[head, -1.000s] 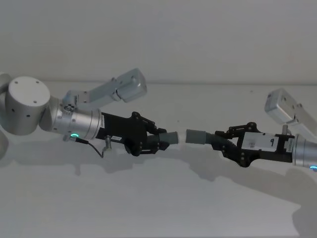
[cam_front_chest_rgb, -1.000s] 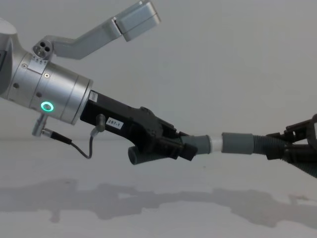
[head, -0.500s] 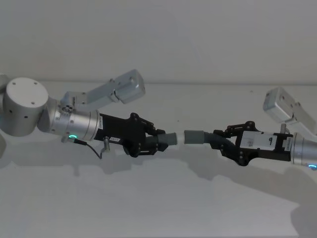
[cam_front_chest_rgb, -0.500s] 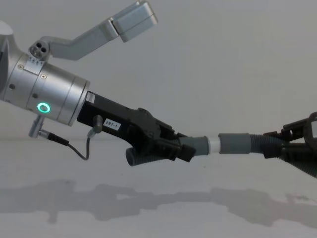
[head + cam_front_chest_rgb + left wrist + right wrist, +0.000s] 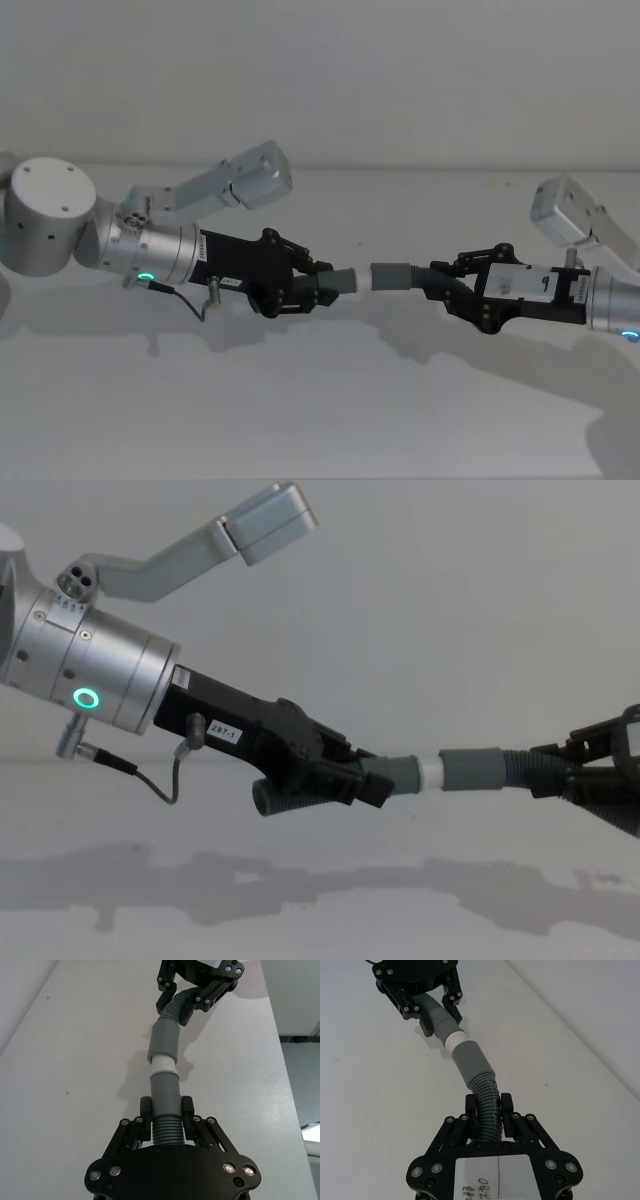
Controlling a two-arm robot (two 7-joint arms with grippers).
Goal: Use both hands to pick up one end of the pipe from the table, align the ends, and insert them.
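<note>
Held above the plain white counter [image 5: 320, 420], the two dark grey ribbed hose pieces have closed up: left black end effector [image 5: 166, 1119] clamps one, right end effector [image 5: 489, 1108] the other (white tip [image 5: 163, 1064] now entering the smooth grey cuff [image 5: 164, 1042]), so insertion is underway.

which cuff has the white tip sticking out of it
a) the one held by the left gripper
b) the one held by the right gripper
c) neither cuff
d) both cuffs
a: in the left wrist view the white tip stands at the end of the cuff held by the left gripper, running into the wider cuff on the hose piece that the right gripper holds.
</note>
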